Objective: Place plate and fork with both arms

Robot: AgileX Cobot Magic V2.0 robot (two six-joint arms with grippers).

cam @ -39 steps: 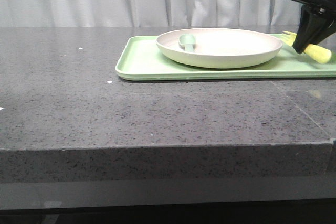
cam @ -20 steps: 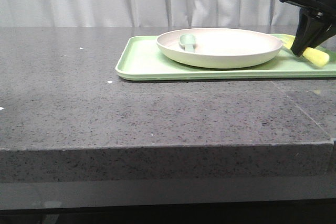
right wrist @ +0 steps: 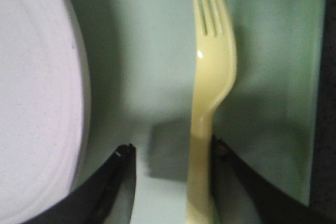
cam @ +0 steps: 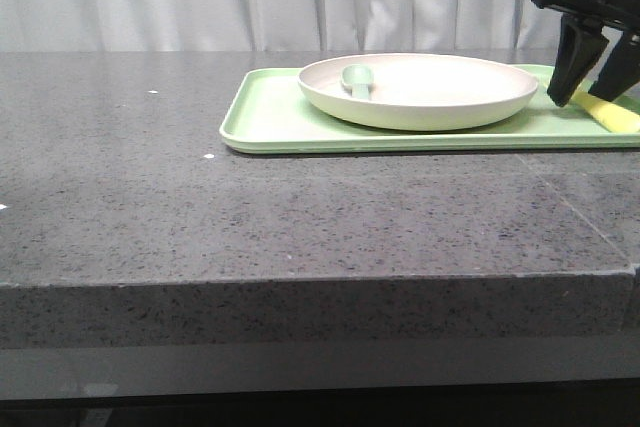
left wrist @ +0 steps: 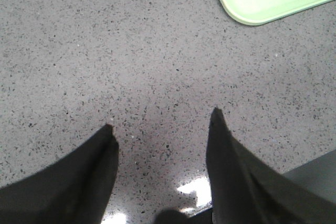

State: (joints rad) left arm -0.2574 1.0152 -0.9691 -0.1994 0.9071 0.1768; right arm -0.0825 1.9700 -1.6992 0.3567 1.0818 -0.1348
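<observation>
Right gripper [cam: 598, 85] fingers spread, pointing down; left gripper [left wrist: 160, 124] fingers spread.

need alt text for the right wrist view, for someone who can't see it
A yellow plastic fork lies on a light-green tray, tines pointing away from the right gripper, whose open black fingers straddle the handle, which lies close against one of them. The rim of a cream plate fills the side of the view beside the fork.
</observation>
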